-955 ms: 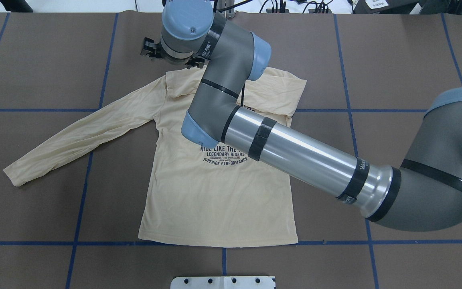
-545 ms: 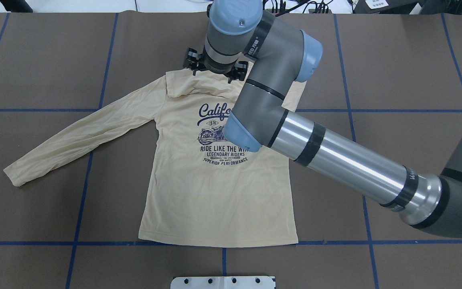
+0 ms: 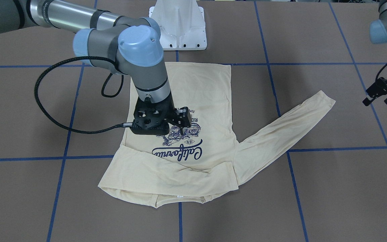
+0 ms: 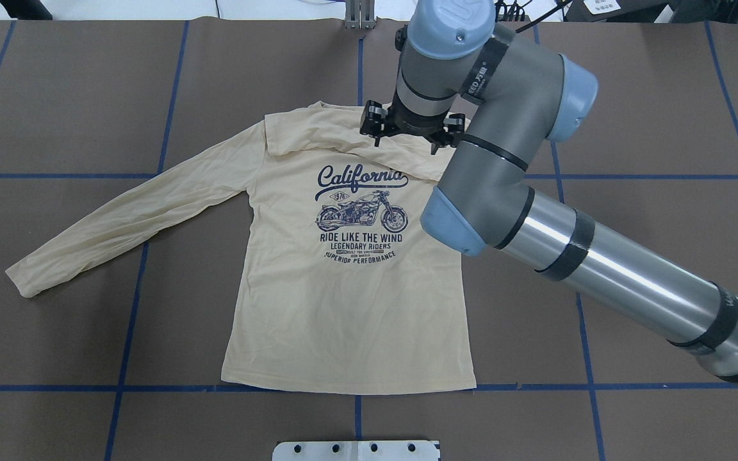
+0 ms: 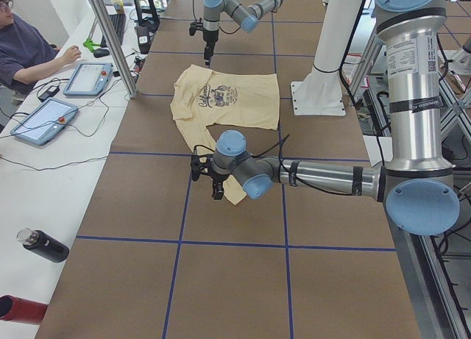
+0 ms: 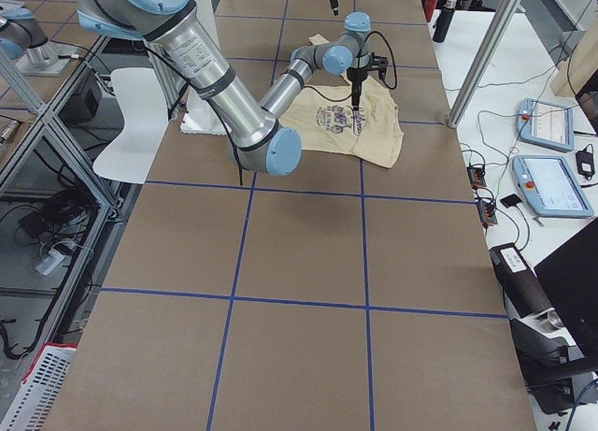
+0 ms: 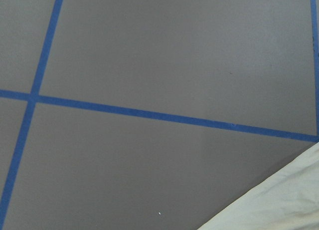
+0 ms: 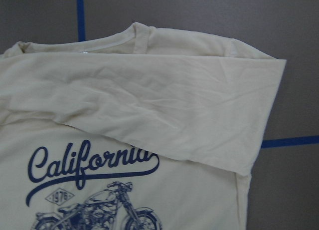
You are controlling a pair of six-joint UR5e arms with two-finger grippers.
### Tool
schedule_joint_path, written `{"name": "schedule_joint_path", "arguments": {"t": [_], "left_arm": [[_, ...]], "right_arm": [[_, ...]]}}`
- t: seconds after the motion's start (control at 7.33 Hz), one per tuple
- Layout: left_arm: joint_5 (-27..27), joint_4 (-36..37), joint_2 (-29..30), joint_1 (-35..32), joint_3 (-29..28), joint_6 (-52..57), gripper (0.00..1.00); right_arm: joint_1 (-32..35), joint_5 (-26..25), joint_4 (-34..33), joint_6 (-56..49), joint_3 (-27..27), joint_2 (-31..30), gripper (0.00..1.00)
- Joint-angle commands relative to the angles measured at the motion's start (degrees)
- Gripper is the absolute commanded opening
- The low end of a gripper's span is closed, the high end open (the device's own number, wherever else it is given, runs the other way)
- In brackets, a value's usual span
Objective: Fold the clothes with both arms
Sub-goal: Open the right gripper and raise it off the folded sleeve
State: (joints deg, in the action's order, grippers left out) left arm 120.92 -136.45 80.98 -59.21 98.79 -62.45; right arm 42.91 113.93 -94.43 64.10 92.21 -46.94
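Now: shirt (image 4: 343, 307) flat on counter (image 4: 664, 96), print up, one sleeve folded across collar. Other sleeve (image 4: 132, 211) stretches toward robot's left, cuff near left gripper (image 3: 380, 95), spread wide, empty. Right gripper (image 3: 163, 122) above chest, spread, empty, farther off.

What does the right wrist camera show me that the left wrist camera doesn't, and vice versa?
Only right wrist: the collar, the sleeve folded across the chest, and the California print. Only left wrist: two blue tape lines crossing on the table, with just a corner of the shirt. Both: cream shirt cloth, blue tape, brown table.
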Motion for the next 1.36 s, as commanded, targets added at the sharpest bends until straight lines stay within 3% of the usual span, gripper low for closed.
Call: {"name": "schedule_joint_path", "arguments": {"t": [0.0,0.55,1.23], "left_arm": [[-5.59,-1.10,-0.47,7.07,-0.87,-4.69,0.99],[-7.10,-1.19,-0.38,10.43,-5.44,-4.09,0.94],[-7.02,-1.19,-1.78,12.81,-4.49,-1.21,0.80]], "right_arm": [[2.17,1.81,-1.81,-4.15,4.02,-4.64,1.00],[2.62,3.14,-1.72,-4.16,4.12,-4.47,1.00],[2.44,2.87,-1.63,-4.07,4.03,-4.30,1.00]]}}
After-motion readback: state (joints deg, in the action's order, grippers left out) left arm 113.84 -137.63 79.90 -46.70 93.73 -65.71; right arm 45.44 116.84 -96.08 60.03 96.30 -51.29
